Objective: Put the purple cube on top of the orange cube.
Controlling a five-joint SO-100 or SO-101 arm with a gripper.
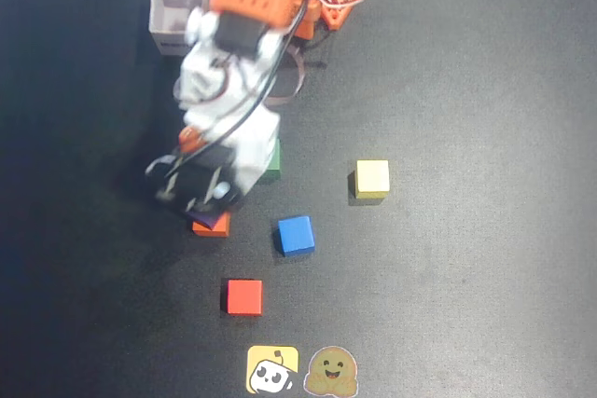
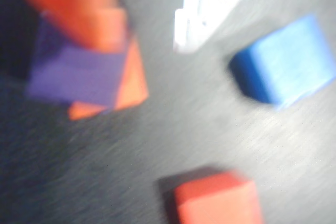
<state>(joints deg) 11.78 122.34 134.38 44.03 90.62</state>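
Purple cube sits skewed atop orange cube in wrist view; overhead, gripper, spread, masks it. Blue cube nearby.

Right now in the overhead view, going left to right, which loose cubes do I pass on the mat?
Purple cube stacked on the orange cube, red cube, green cube, blue cube, yellow cube.
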